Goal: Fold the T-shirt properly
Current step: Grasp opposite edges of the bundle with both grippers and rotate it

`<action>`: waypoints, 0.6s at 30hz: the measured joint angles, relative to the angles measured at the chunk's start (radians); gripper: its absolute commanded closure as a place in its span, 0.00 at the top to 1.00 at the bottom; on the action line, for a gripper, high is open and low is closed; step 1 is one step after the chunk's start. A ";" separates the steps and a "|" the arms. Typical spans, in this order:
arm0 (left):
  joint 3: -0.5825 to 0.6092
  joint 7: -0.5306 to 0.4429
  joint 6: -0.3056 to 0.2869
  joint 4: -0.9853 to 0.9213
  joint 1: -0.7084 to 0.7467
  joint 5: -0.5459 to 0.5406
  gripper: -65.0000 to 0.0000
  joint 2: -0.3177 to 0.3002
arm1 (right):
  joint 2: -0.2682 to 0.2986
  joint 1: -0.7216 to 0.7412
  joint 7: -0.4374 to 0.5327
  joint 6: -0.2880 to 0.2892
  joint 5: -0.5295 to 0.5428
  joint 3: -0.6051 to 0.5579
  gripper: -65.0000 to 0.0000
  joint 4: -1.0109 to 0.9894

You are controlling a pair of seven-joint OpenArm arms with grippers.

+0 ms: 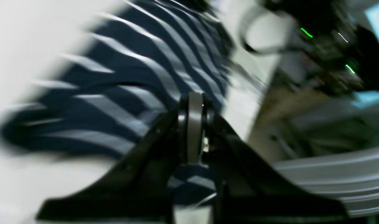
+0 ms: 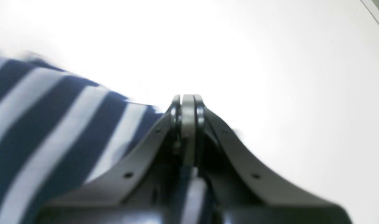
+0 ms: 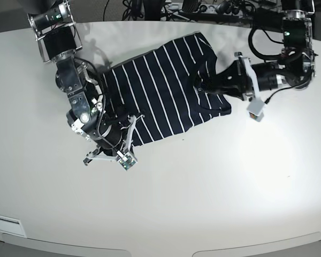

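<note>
The T-shirt (image 3: 166, 88) lies spread on the white table, navy with thin white stripes. In the base view my left gripper (image 3: 204, 84) is at the shirt's right side, where the cloth is bunched. My right gripper (image 3: 134, 120) is at the shirt's lower left edge. The left wrist view is blurred; there the left gripper (image 1: 194, 100) is shut, with striped T-shirt (image 1: 121, 81) cloth behind its empty fingers. In the right wrist view the right gripper (image 2: 187, 101) is shut too, and a strip of the T-shirt (image 2: 46, 130) shows between its fingers.
The white table (image 3: 219, 182) stretches wide in front of the shirt to its curved front edge. Cables and dark equipment (image 3: 192, 8) crowd the far edge behind the shirt. Both arms reach in from the back corners.
</note>
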 measured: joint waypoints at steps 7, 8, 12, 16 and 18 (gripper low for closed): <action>0.163 -0.051 0.000 0.000 0.003 0.236 0.00 0.077 | 0.071 0.097 0.004 0.087 0.102 -0.002 0.00 -0.107; 0.178 -0.060 0.000 0.000 0.003 0.275 0.00 0.089 | 0.085 0.100 0.002 0.106 0.121 -0.002 0.00 -0.118; 0.231 -0.113 0.008 -0.002 0.008 0.470 0.00 0.101 | 0.149 0.090 -0.028 0.150 0.213 -0.002 0.00 -0.136; 0.256 -0.214 0.008 -0.009 0.029 0.566 0.00 0.060 | 0.196 0.056 -0.052 0.169 0.285 -0.003 0.00 -0.136; 0.260 -0.263 0.007 -0.026 0.024 0.585 0.00 0.032 | 0.219 0.035 -0.038 0.145 0.311 -0.003 0.00 -0.135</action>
